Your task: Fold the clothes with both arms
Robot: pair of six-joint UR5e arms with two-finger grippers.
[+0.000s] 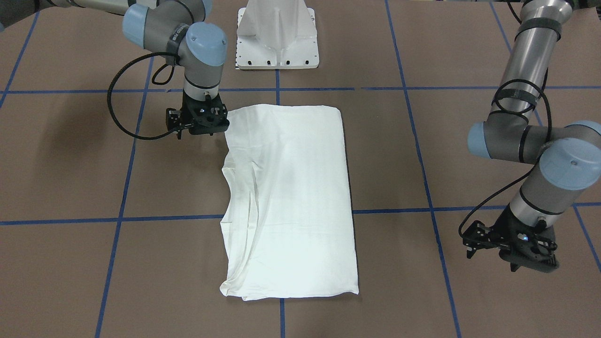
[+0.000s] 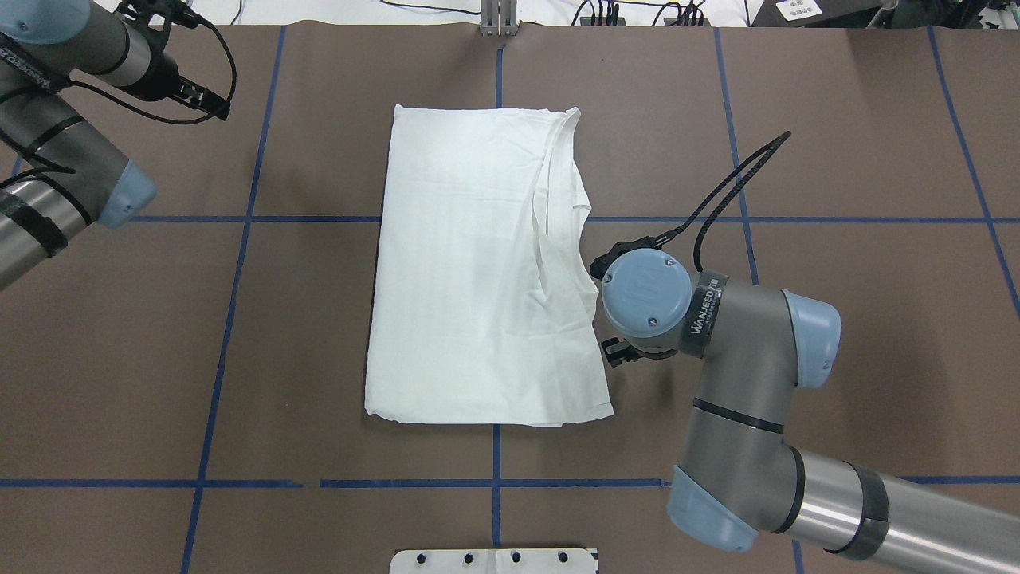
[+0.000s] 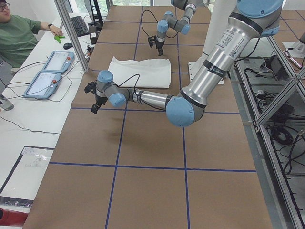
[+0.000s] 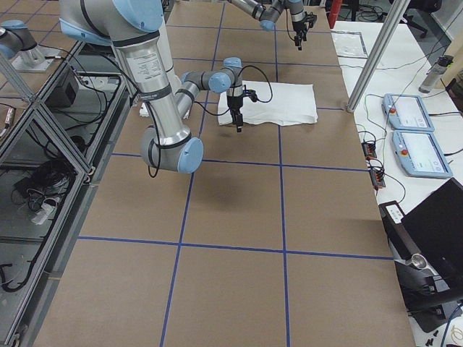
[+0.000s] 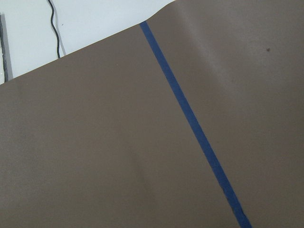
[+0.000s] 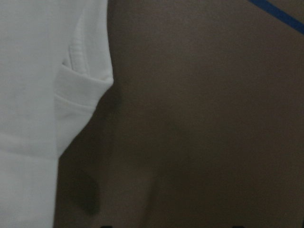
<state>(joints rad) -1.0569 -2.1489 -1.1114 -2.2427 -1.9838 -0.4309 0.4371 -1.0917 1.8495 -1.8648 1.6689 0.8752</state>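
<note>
Closest to us in the front-facing view hangs the left gripper (image 1: 528, 253), low over the bare brown table (image 1: 70, 164) and well apart from the cloth. Its wrist camera sees only brown surface, a blue tape line (image 5: 195, 123) and a white area with a dark cable past the table's edge, so it carries nothing. Its fingers are spread open. We judge it is parked out there so as not to disturb the cloth.

The white T-shirt (image 1: 291, 197) lies flat in the middle of the table, in front of the white pedestal base (image 1: 277, 37). It is folded into a long, narrow rectangle running from near the robot to the far side. Its plain face is up and no print shows. The long edge on the robot's left is a clean, straight fold. The edge on the robot's right is ragged, with loose layers stepping out.

The right gripper (image 1: 203, 121) points down just beside that ragged edge, close to the end nearest the robot. Its wrist view shows cloth on one side and bare table beneath, and the fingers are open. We read this position as an approach to the uneven edge or its corner. The sideways folds look done and the end-to-end fold is not yet made. We expect that fold to need both corners lifted together, or the loose layers may slide.
</note>
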